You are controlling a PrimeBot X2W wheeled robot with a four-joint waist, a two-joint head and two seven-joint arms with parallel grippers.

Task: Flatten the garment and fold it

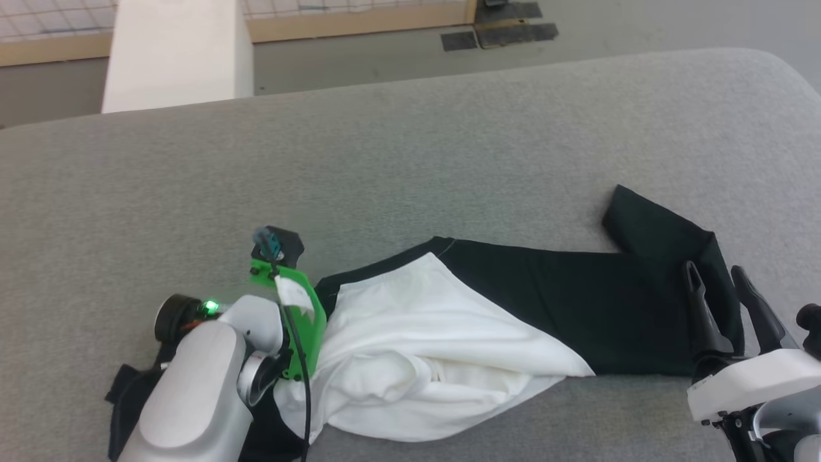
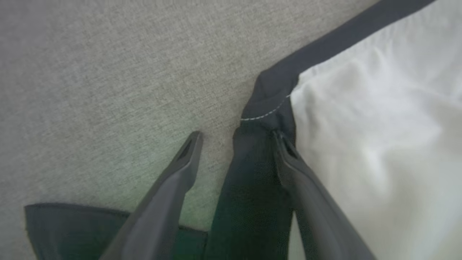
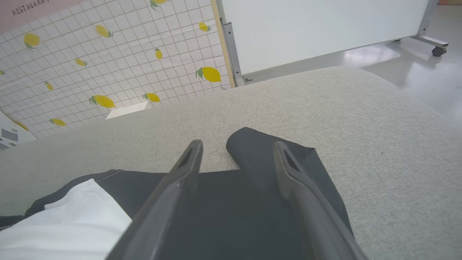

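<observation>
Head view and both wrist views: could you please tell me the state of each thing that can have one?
T-shirt: crumpled on the grey cushion, not flattened, not folded.
Left end effector: open, with a strip of the shirt's black edge between its fingers, nothing gripped.
Right end effector: open, over the black sleeve, holding nothing.
</observation>
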